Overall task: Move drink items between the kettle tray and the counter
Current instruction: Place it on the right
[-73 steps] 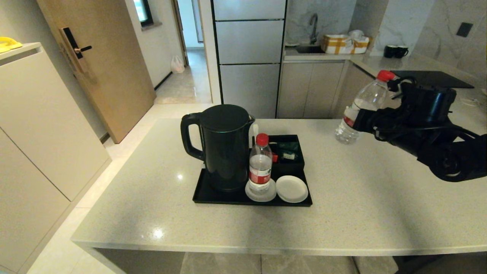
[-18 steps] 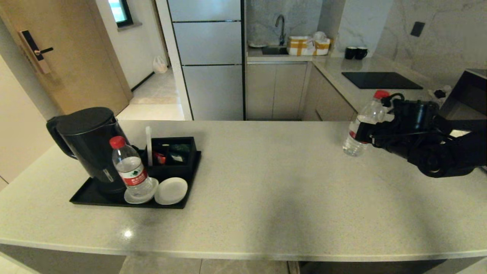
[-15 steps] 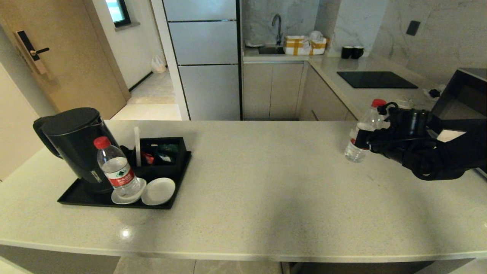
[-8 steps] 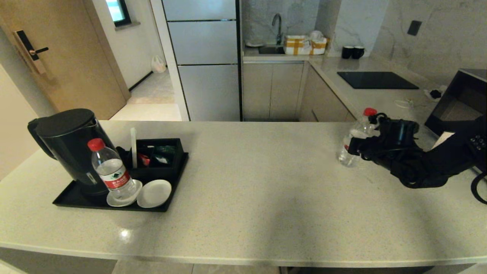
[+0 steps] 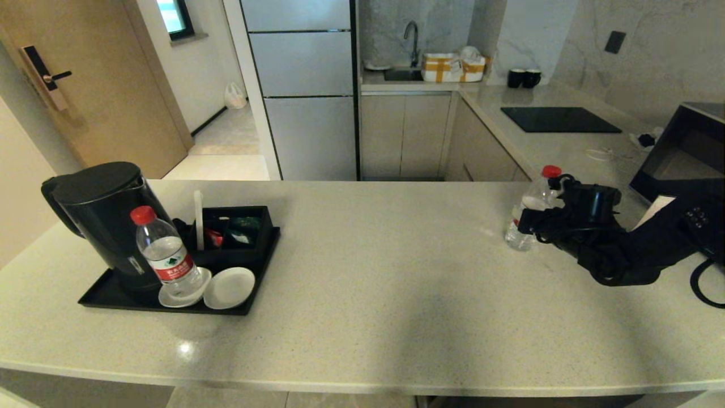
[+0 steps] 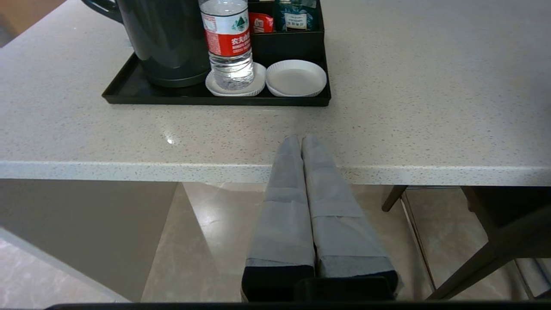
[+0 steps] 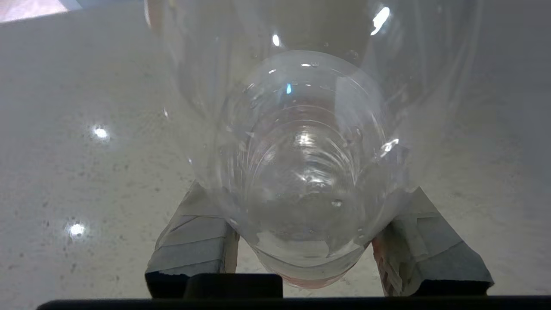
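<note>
A clear water bottle (image 5: 524, 218) with a red cap leans slightly at the right end of the beige counter (image 5: 368, 283). My right gripper (image 5: 535, 218) is shut on its middle, and its base is at or just above the stone. The right wrist view looks along the bottle (image 7: 301, 150), with the right gripper (image 7: 305, 191) clamping its sides. A second bottle (image 5: 167, 258) stands on a white saucer on the black kettle tray (image 5: 107, 294), beside the black kettle (image 5: 102, 215). My left gripper (image 6: 301, 142) is parked, shut, below the counter's front edge, facing that bottle (image 6: 227, 43) and the tray (image 6: 129, 86).
A black sachet box (image 5: 235, 226) and an empty white saucer (image 5: 229, 288) share the tray. A black appliance (image 5: 679, 158) stands close behind my right arm. Beyond it lie a worktop with a black hob (image 5: 561, 119) and a sink.
My right gripper has sunk and moved well to the right with the bottle, bringing its base down to the counter. The camera moved well to the right at first, then held still.
</note>
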Motion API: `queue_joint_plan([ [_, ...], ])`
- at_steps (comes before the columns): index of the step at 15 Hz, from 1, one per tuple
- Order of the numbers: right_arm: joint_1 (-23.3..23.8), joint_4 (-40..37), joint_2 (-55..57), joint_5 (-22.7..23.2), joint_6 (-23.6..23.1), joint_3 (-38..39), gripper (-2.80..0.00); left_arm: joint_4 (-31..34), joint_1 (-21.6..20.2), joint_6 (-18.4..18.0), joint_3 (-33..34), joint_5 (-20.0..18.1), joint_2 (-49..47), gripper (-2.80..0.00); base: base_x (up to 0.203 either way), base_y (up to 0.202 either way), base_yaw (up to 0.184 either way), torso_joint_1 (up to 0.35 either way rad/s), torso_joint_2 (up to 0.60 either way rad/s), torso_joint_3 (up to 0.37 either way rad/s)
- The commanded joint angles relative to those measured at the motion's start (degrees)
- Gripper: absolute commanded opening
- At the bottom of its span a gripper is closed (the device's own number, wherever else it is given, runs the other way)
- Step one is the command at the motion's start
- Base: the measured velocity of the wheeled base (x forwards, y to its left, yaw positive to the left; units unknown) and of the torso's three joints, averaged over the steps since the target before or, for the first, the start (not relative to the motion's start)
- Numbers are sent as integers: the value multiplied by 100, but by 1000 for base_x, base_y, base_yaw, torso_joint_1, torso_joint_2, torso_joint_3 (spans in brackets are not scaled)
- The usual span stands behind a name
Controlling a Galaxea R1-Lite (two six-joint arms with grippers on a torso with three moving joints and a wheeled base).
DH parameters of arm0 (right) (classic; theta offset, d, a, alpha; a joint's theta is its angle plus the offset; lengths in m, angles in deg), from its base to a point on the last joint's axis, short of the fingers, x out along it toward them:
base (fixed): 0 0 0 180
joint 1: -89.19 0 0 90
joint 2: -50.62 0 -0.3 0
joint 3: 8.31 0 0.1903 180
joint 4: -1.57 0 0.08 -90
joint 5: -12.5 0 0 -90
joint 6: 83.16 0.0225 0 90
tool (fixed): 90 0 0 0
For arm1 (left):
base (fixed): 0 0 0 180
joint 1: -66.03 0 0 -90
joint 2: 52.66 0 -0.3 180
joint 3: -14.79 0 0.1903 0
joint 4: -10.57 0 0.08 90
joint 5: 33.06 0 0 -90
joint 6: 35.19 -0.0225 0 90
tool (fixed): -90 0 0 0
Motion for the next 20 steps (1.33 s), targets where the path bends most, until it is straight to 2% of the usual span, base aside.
queue_joint_plan([
  [1,34,127,210,4,-12,-8,-280,0,-2,-2,9,-2,-7,-280,0,0,0,0,0,0],
  [9,38,-48,249,-108,-130,-113,-280,0,-2,-2,9,-2,-7,-280,0,0,0,0,0,0],
  [10,38,-47,249,-181,-138,-122,0,9,-2,-2,9,-2,-7,-280,0,0,0,0,0,0],
  [20,82,155,158,-123,-125,-14,0,9,-2,-11,9,-2,-7,-280,0,0,0,0,0,0],
])
